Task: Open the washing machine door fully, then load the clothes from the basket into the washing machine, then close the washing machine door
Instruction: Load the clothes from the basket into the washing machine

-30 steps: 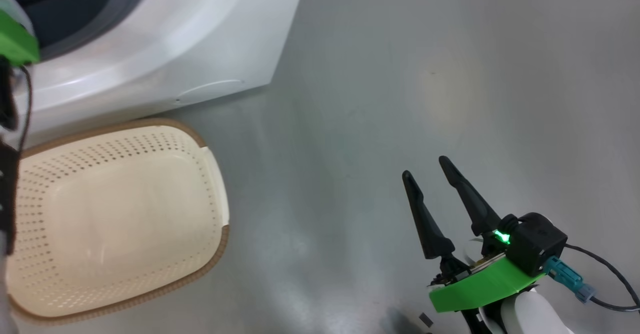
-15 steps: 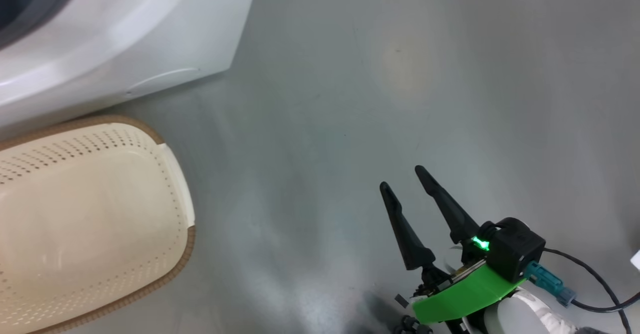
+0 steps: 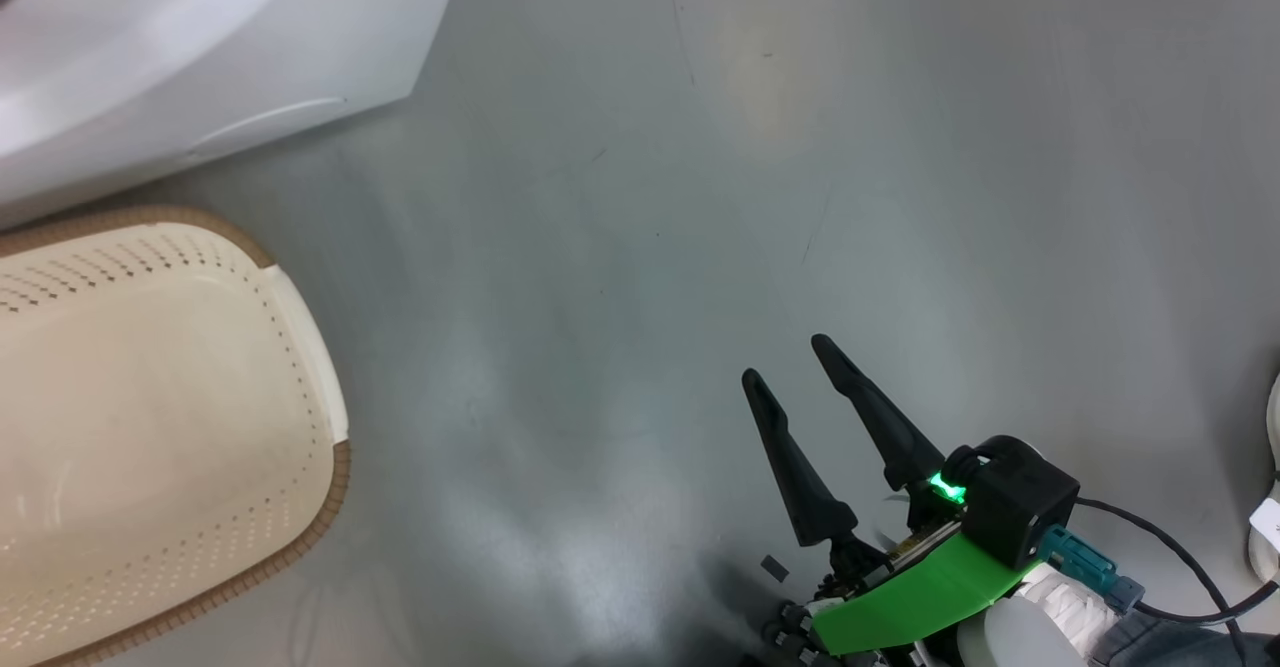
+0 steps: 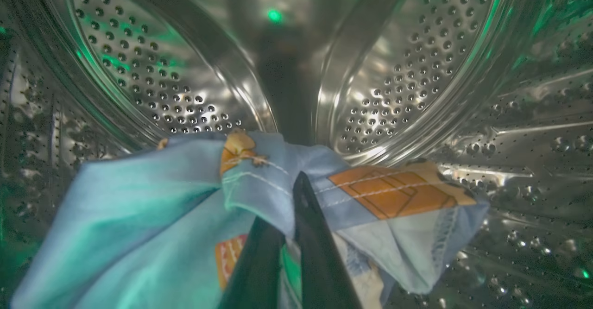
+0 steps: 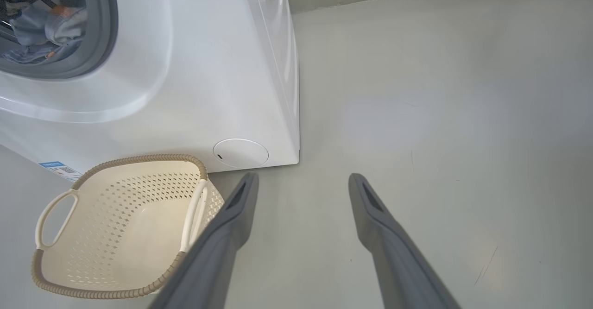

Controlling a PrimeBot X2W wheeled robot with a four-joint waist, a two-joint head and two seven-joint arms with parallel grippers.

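We find the left hand (image 4: 296,198) pinched shut on the light blue printed clothes (image 4: 139,216), deep within the perforated steel drum (image 4: 407,68) of the big white washing machine (image 5: 208,68). A release there should land them past the grey rubber ring (image 5: 104,26). The small cream perforated plastic basket (image 5: 153,184) stands just before the machine's front, bare inside, so loading looks nearly done. The right hand (image 3: 785,359) hangs spread wide and empty over grey floor (image 3: 900,147) beside the machine, likely parked out of the way.
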